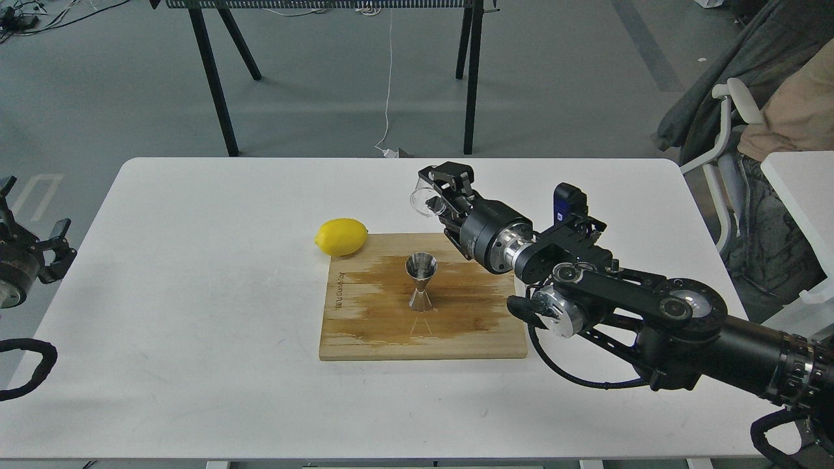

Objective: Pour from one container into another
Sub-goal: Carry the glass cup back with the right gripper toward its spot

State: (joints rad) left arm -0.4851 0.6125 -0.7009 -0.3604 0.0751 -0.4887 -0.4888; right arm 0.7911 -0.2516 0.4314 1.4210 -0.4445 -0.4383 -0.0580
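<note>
The steel hourglass jigger (pixel 421 281) stands upright on the wooden board (pixel 365 326), near its middle. My right gripper (pixel 438 190) is above and behind the jigger, over the board's far edge, shut on the small clear glass cup (pixel 423 199). The cup lies tipped on its side with its mouth toward the camera. My left gripper (pixel 32 244) sits off the table's left edge, its fingers spread, holding nothing.
A yellow lemon (pixel 341 236) rests on the white table (pixel 195 293) touching the board's far-left corner. The board is stained dark with wet patches. A chair with clothes stands to the right, black table legs behind.
</note>
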